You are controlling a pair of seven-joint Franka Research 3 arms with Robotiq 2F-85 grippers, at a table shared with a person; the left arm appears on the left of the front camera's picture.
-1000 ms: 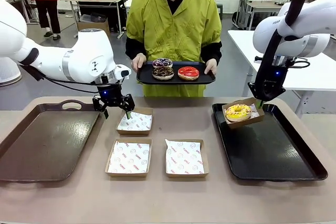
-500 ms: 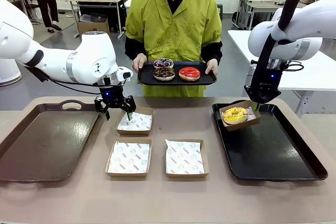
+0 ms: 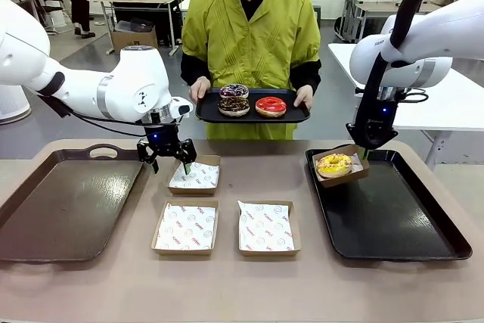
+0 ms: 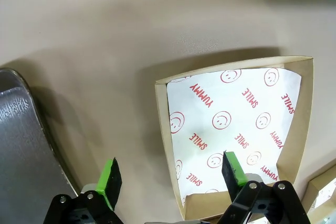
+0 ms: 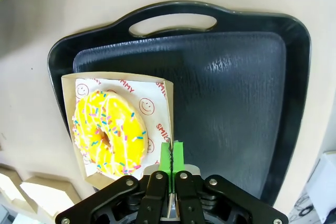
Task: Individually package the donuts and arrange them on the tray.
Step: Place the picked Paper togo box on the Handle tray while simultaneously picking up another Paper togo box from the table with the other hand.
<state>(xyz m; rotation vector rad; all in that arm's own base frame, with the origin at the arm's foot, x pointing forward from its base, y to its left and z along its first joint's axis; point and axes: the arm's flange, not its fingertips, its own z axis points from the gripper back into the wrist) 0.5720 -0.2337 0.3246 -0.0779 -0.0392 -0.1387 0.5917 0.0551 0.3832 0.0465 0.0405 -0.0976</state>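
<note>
My right gripper [image 3: 364, 153] [image 5: 171, 156] is shut on the edge of a cardboard box [image 3: 352, 174] [image 5: 153, 107] that holds the yellow-glazed donut [image 3: 333, 163] [image 5: 107, 132]. The box hangs tilted over the far left corner of the black tray [image 3: 393, 221] [image 5: 226, 93]. My left gripper [image 3: 169, 163] [image 4: 172, 174] is open, straddling the left wall of an empty paper-lined box [image 3: 195, 176] [image 4: 231, 124]. Across the table a person holds a small black tray [image 3: 291, 116] carrying the red donut [image 3: 271, 105] and the purple donut [image 3: 234, 91] stacked on the chocolate donut [image 3: 234, 105].
Two more empty paper-lined boxes [image 3: 186, 226] [image 3: 265, 226] sit side by side near the table's front. A large brown tray [image 3: 68, 202] [image 4: 21, 145] lies at the left with nothing on it. White tables stand behind on the right.
My right gripper has carried the box with the yellow donut leftward and slightly lower over the black tray. The left gripper has stayed over its box.
</note>
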